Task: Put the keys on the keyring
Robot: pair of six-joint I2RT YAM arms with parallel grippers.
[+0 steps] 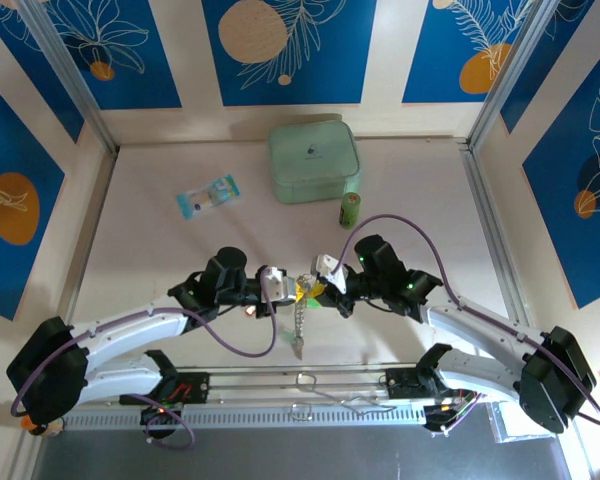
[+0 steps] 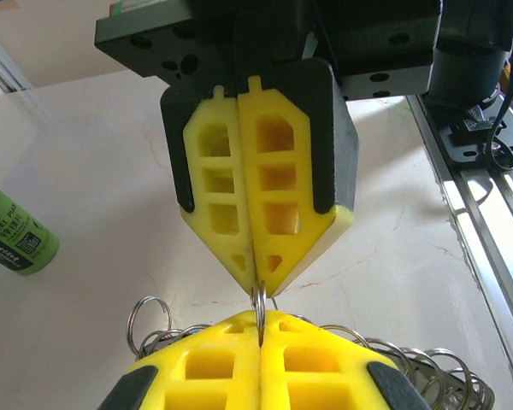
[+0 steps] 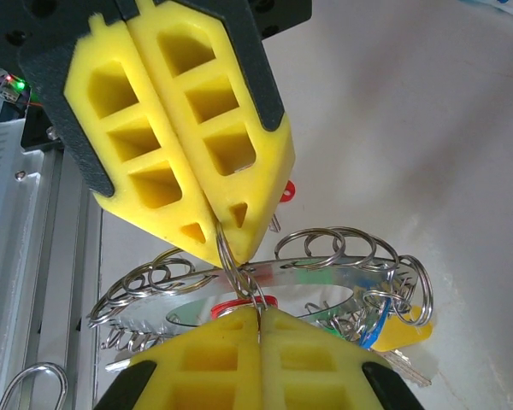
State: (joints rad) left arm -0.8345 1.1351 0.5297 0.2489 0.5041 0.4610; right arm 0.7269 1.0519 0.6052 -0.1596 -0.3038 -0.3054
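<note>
Two grippers, one small loop between them.

1. Left gripper: yellow fingers pressed together, pinching a small split loop on the near edge of the keyring.
2. Right gripper: fingers likewise pressed together on that same loop, tip to tip with the left one and just above the keyring's rim.
3. Keyring: a broad silvery ring edged all round with small wire loops. It hangs between the two grippers, off the table.
4. Keys: yellow, blue and red heads bunched against the keyring's far side and under it. You cannot tell from these views which are threaded on and which merely lie against it.
5. Green bottle: lying on the table well apart from the keyring, to one side; not part of the job.

Step in hand, as it reads: steadying or parting one loop of the keyring, ready to take a key.

Next move, by judgement: you keep one pinch firm on the loop and free the other gripper for a key. With both clamped on so thin a wire, a pull from either side could twist the loop or drop the keyring.
</note>
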